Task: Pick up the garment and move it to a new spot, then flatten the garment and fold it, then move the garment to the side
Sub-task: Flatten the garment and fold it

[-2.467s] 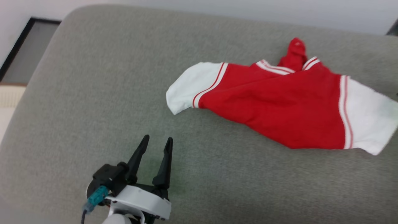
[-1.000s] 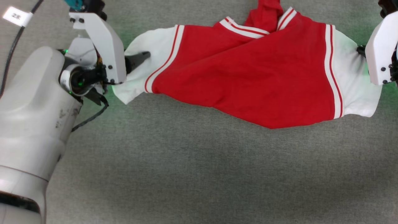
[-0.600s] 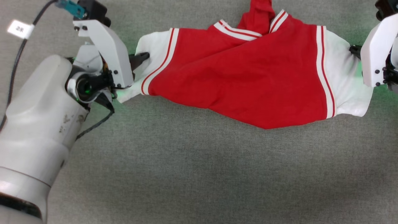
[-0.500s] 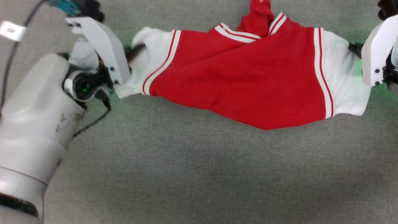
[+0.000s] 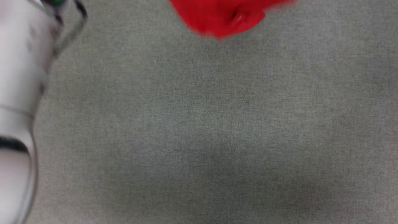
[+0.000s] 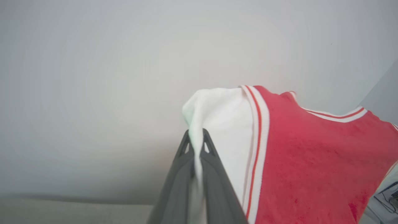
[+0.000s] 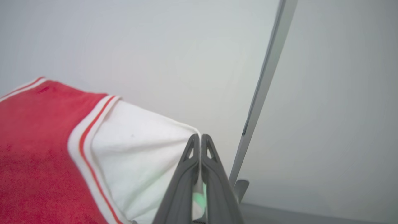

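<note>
The garment, red with white sleeves and striped trim, hangs lifted off the grey cushion; its blurred red lower edge shows at the top of the head view. In the left wrist view my left gripper is shut on the garment's white sleeve, with cloth pinched between the dark fingers. My right gripper is shut on the edge of the other white sleeve of the garment. Both wrist views look toward a pale wall.
A grey fabric cushion spreads across the head view below the garment. My pale left forearm with a dark cable stands blurred along the left edge. A grey vertical strip runs up the wall in the right wrist view.
The left gripper closed on the white sleeve. Both grippers then lifted the garment off the cushion, so that only its red lower edge stays at the top of the head view.
</note>
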Motion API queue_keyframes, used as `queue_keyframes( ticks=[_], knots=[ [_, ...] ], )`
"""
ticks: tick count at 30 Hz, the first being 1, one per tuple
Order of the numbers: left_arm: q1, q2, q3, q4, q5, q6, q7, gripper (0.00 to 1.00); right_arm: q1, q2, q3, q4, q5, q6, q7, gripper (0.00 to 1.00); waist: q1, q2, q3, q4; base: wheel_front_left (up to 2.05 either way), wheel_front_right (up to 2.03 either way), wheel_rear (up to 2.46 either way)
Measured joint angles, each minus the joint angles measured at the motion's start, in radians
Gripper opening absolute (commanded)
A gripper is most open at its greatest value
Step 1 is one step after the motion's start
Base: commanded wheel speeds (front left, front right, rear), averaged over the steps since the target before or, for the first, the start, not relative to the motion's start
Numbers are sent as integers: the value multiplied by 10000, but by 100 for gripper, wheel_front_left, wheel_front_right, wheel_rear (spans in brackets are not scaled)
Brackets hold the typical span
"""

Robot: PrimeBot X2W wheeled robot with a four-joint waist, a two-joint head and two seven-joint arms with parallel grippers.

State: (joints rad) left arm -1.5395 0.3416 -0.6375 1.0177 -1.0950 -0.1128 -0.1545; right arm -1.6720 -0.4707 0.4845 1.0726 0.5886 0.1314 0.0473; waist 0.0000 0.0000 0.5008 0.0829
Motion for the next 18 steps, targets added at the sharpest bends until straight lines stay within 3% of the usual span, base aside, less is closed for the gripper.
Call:
queue_keyframes(
  ticks=[3,8,14,18],
  knots=[
    [-1223,-111,395,408,107,86,-798,0,-1389,90,-717,794,-543,2,-1158,0,0,0,149,-37,0,0,0],
    [-2635,-295,1250,621,42,-8,-1057,0,-2783,393,-1494,1751,-1085,2,-2301,0,0,0,264,-184,0,0,0],
    [-2265,-364,1710,673,385,-117,-1070,0,-2278,650,-1300,1965,-1365,2,-2483,0,0,0,67,-239,0,0,0],
    [-1055,-593,1613,458,-151,-150,-690,0,-1091,704,-872,1707,-1074,2,-2359,0,0,0,-138,-228,0,0,0]
  ],
)
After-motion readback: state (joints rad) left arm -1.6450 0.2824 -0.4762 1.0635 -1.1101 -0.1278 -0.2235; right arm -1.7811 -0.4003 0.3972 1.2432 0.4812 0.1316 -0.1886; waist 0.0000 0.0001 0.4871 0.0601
